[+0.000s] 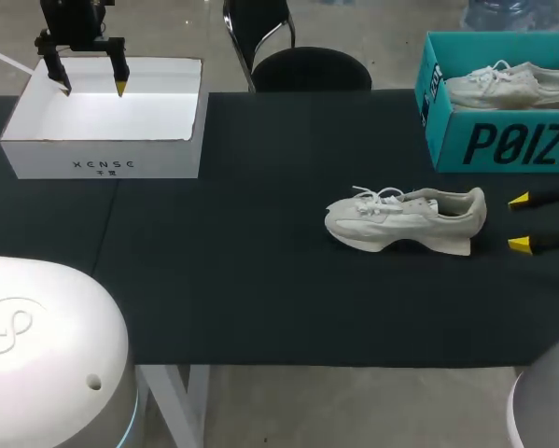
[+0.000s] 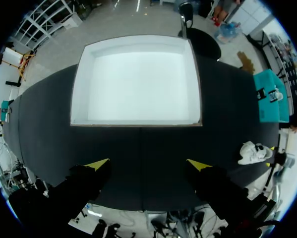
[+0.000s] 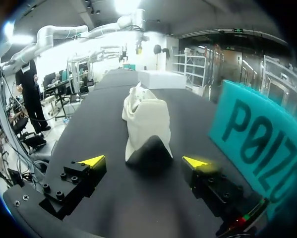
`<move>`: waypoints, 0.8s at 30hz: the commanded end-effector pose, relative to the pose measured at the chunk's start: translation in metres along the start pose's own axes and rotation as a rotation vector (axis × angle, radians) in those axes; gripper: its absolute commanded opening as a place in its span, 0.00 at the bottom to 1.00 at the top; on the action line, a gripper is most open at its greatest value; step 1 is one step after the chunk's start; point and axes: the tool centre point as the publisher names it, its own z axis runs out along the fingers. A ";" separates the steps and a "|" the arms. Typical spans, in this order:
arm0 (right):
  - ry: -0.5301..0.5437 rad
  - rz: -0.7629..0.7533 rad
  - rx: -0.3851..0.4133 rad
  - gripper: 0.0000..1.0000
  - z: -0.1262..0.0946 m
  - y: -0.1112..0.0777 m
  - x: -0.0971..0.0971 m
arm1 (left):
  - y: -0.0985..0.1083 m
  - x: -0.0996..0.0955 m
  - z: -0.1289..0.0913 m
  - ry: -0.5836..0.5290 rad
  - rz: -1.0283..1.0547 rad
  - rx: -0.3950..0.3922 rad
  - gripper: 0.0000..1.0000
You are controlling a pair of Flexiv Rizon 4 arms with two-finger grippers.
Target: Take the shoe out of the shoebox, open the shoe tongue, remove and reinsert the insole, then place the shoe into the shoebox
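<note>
The shoe (image 1: 405,219) rests on the bench (image 1: 260,299) just in front of the teal shoebox (image 1: 447,140), so taking it out looks done. Tongue, insole and return remain. The right jaws gape wide at its heel, and the left jaws hang wide, well apart from the shoebox.

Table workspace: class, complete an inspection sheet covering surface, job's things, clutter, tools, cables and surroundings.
Surface: black table, dark covering.
Job's things: pale shoe upright on the table, toe toward my left; teal shoebox at far right, holding a second shoe.
Clutter: open white box at far left, nothing inside.
Tools: left tool open above the white box; right tool open behind the shoe's heel, not touching.
Cables: nothing seen.
Surroundings: nothing seen reaching over the table.
</note>
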 end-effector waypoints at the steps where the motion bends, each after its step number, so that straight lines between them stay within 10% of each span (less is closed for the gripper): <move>1: 0.014 0.013 0.009 1.00 0.019 -0.005 -0.006 | 0.000 0.000 0.000 0.000 0.000 0.000 1.00; 24: 0.020 -0.022 -0.036 1.00 0.061 0.008 -0.006 | 0.000 0.000 0.000 0.000 0.000 0.000 1.00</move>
